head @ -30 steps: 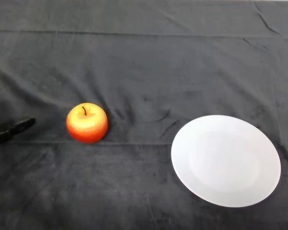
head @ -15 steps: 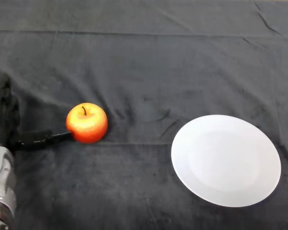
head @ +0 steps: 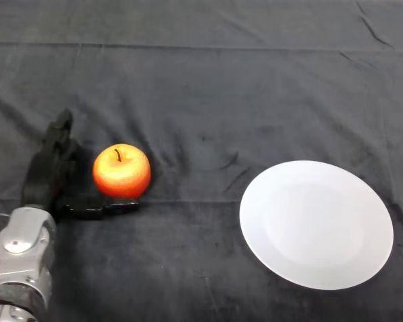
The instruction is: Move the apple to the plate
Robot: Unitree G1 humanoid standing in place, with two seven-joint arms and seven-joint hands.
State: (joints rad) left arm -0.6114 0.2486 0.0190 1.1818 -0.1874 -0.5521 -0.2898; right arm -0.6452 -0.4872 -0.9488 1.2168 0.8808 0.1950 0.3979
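A red and yellow apple with a short stem stands upright on the dark cloth, left of centre. A white plate lies to its right, empty, a hand's width from the apple. My left hand is just left of the apple, open. Its fingers reach up along the apple's left side and its thumb lies under the apple's near edge. The hand cups the apple's left side; I cannot tell if it touches. The silver forearm comes in from the lower left.
The dark cloth covers the whole table, with creases at the back and right.
My left hand has come in from the left edge and moved right to the apple. Its thumb has slid under the apple's near side. The apple and plate have not moved.
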